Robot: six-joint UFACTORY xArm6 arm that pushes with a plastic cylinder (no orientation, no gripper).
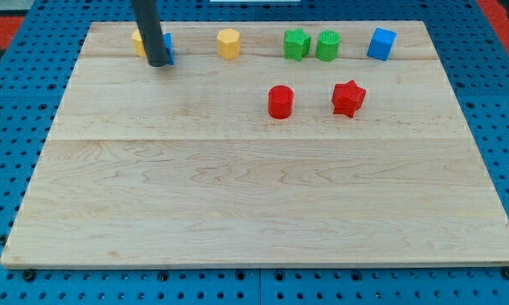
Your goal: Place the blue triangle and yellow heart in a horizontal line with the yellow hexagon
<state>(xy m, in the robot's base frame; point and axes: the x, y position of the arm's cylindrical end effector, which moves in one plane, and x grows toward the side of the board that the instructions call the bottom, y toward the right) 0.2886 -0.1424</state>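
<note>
My tip (pixel 157 63) is at the view's top left, in front of two blocks that the rod mostly hides. A yellow block (pixel 137 40), the yellow heart by its place, shows at the rod's left edge. A blue block (pixel 168 46), the blue triangle, shows at the rod's right edge. The tip touches or nearly touches both. The yellow hexagon (pixel 228 43) stands to their right, at about the same height in the view.
A green star (pixel 296 44), a green cylinder (pixel 327 46) and a blue cube (pixel 381 43) stand in the top row to the right. A red cylinder (pixel 280 102) and a red star (pixel 348 98) sit lower. The wooden board (pixel 254 203) ends at a blue pegboard.
</note>
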